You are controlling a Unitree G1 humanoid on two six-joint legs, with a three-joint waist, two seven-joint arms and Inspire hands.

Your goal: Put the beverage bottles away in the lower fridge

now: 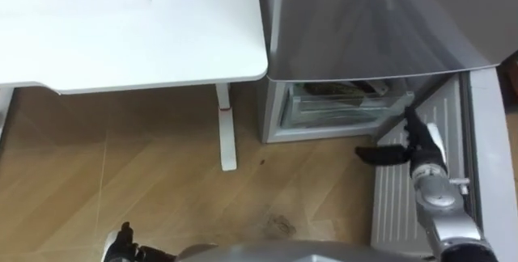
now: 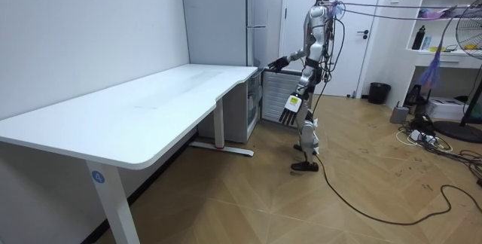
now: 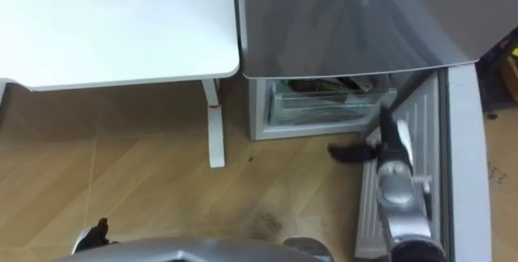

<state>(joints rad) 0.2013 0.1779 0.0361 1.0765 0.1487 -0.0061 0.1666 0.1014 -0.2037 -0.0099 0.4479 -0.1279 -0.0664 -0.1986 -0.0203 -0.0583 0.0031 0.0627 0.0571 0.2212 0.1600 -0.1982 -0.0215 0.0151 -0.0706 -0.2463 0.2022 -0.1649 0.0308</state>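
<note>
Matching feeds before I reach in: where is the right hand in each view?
Left eye view: right hand right of centre.
Right eye view: hand right of centre too.
Room view: hand upper middle, raised toward the fridge.
Shared landmark: open lower fridge door beside it.

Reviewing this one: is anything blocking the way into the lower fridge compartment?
Nothing visible does. The lower door is swung open to the robot's right, leaving the compartment exposed. The right hand, open and empty, hovers in front of the opening. The left hand hangs open at its side.
</note>
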